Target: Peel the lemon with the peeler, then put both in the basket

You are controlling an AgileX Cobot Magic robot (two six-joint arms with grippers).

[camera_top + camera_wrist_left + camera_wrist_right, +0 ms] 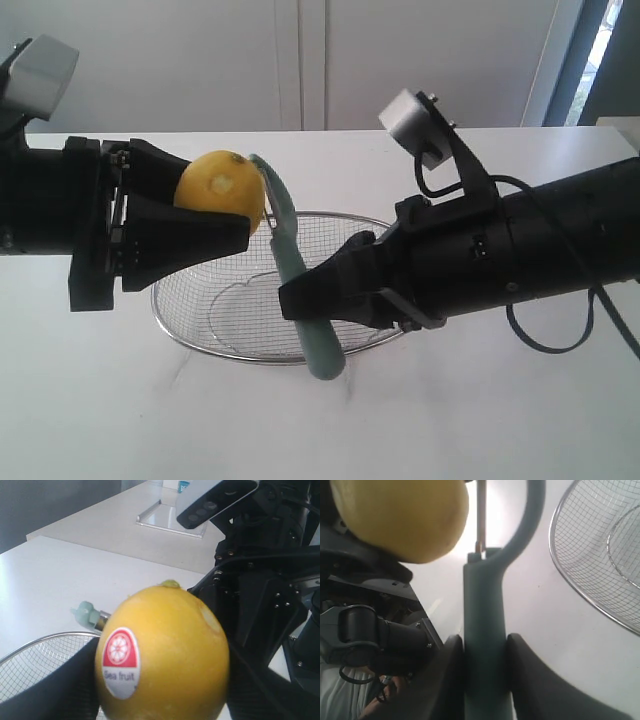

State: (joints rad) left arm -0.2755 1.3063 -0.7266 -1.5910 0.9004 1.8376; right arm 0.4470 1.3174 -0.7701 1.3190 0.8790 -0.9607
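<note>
The yellow lemon (pixel 222 184) (pixel 162 652) (pixel 402 517) hangs above the table with my left gripper (pixel 215 205) (pixel 162 680) shut on it. It carries a red and white sticker and a small pale patch. My right gripper (pixel 300 297) (pixel 485 645) is shut on the teal handle of the peeler (pixel 290 255) (pixel 484 630). The peeler's head and blade (pixel 268 190) lie against the lemon's right side. The silver wire basket (pixel 190 335) (pixel 30 645) (pixel 560 575) sits on the table under both grippers.
The white table (pixel 480 420) spreads all round the basket. A white wall stands behind it. At the far end, seen from the left wrist, a clear tray (pixel 160 517) sits on another white surface.
</note>
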